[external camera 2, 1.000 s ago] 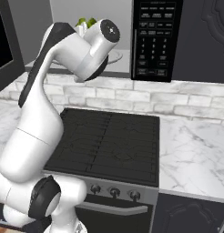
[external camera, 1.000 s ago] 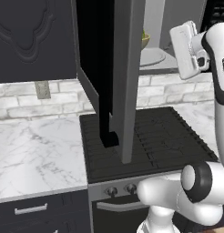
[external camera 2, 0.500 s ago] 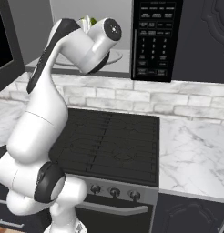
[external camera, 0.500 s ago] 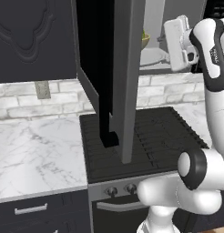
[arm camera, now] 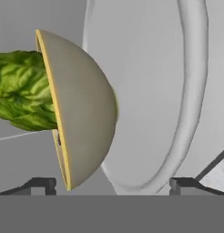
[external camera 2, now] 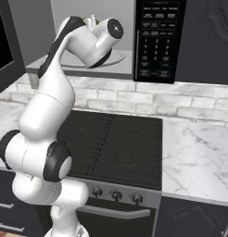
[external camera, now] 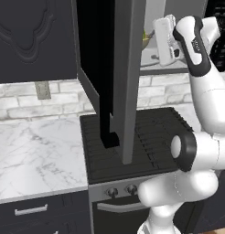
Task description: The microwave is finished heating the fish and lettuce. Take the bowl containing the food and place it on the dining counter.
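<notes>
Tan bowl [arm camera: 82, 109]: on turntable [arm camera: 145, 91], inside microwave [external camera 2: 155, 39].
Lettuce [arm camera: 22, 91]: in bowl.
Gripper [arm camera: 111, 184]: fingers spread, grasping nothing, near bowl.

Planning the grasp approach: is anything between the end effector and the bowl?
Nothing visible. In the hand view the end effector is open, with the bowl directly ahead on the turntable, lettuce inside it.

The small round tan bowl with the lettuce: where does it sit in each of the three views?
Left base view: tan bowl, a sliver at upper centre, beside the open door's edge.
Right base view: hidden behind the arm; green lettuce peeks above it.
Hand view: left of centre, rolled sideways.
Shared landmark: the round white turntable under it.
</notes>
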